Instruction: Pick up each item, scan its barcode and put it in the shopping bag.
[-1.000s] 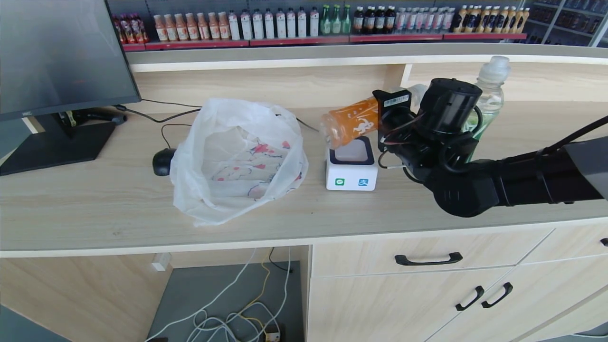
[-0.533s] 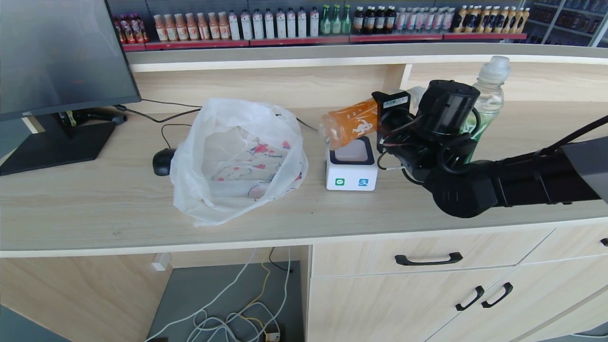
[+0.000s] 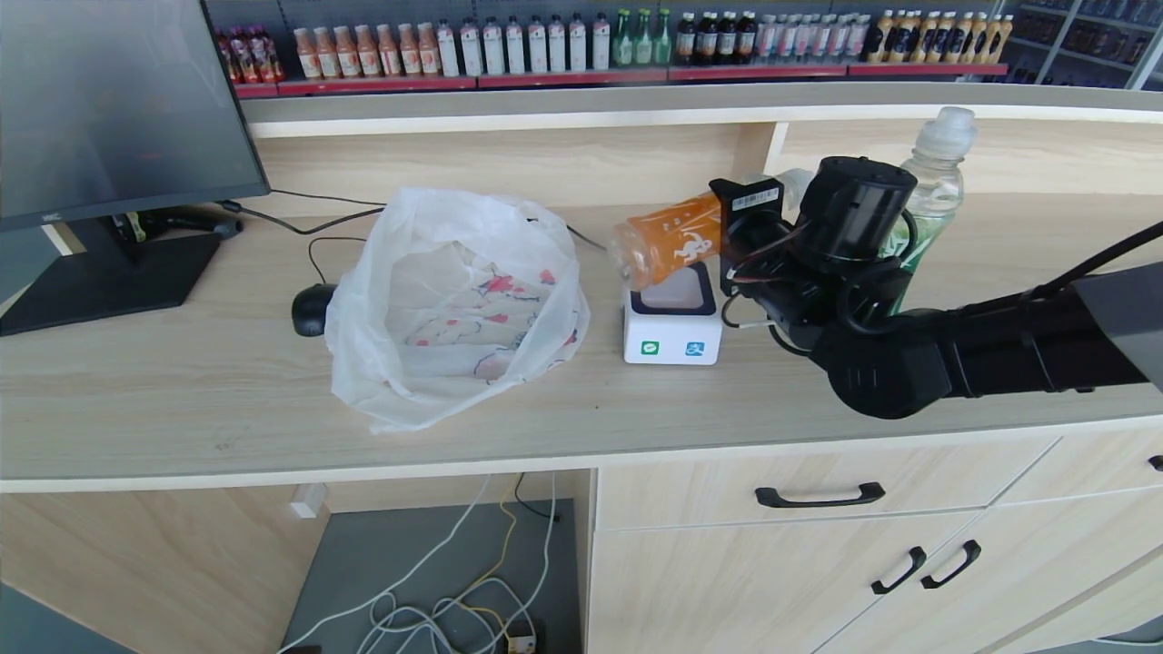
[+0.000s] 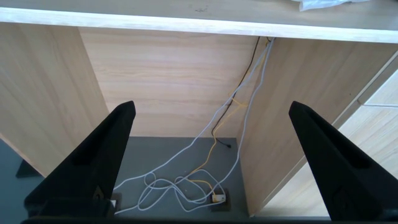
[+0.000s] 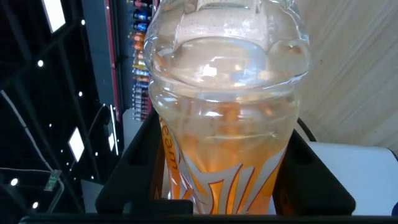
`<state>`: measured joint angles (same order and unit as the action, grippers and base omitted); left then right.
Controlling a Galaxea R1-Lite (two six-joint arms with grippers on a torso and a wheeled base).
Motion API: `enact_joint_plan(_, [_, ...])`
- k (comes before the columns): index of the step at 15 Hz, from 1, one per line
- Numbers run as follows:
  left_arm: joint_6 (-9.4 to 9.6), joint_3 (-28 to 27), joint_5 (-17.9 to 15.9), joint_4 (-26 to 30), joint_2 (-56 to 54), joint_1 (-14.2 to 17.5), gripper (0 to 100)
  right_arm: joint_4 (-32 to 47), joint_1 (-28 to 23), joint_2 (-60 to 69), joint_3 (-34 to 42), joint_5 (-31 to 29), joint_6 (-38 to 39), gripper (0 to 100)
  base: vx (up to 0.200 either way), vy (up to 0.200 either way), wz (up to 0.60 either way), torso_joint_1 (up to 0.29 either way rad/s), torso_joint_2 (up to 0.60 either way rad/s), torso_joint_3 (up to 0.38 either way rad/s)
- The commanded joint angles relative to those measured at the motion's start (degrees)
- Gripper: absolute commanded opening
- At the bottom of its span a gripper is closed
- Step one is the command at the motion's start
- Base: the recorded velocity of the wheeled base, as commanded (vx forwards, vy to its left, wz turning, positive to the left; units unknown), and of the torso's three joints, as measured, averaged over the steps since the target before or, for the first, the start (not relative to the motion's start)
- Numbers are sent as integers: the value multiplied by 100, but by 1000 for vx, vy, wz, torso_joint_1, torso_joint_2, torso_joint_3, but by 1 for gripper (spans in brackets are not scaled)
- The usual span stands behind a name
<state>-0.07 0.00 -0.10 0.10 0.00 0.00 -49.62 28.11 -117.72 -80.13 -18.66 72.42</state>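
Observation:
My right gripper (image 3: pixel 740 232) is shut on an orange drink bottle (image 3: pixel 668 238), held lying sideways just above the white barcode scanner box (image 3: pixel 673 324) on the counter. The same orange bottle (image 5: pixel 227 118) sits between the black fingers (image 5: pixel 140 168) in the right wrist view. Left of the scanner, the white plastic shopping bag (image 3: pixel 454 300) stands open-mouthed. A clear bottle with a green label (image 3: pixel 927 195) stands behind my right arm. My left gripper (image 4: pixel 211 162) is held open in front of the counter edge, facing the opening with the floor cables, with nothing between its fingers.
A monitor (image 3: pixel 109 100) on its stand occupies the counter's left end, with a black mouse (image 3: pixel 312 309) and cables beside the bag. A raised back ledge (image 3: pixel 636 109) runs behind the counter. Drawers with black handles (image 3: pixel 820 496) lie below on the right.
My right gripper and the orange bottle have shifted very slightly over the scanner. Bag and scanner are unmoved.

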Motion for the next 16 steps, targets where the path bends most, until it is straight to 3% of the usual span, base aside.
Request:
enact_joint_plan(1, [-1,0,1,-1,0,0,100,-4,1,4,-3,3,0,0,0,0,0,0,0,0])
enact_joint_plan(11, [-1,0,1,-1,0,0,100,5,45,127,-99,12,-62,0,0,0,0,0,0,0])
enact_joint_plan(16, [-1,0,1,-1,0,9,100,-4,581,646,-214,425,-1415,0,0,0,0,0,0,0])
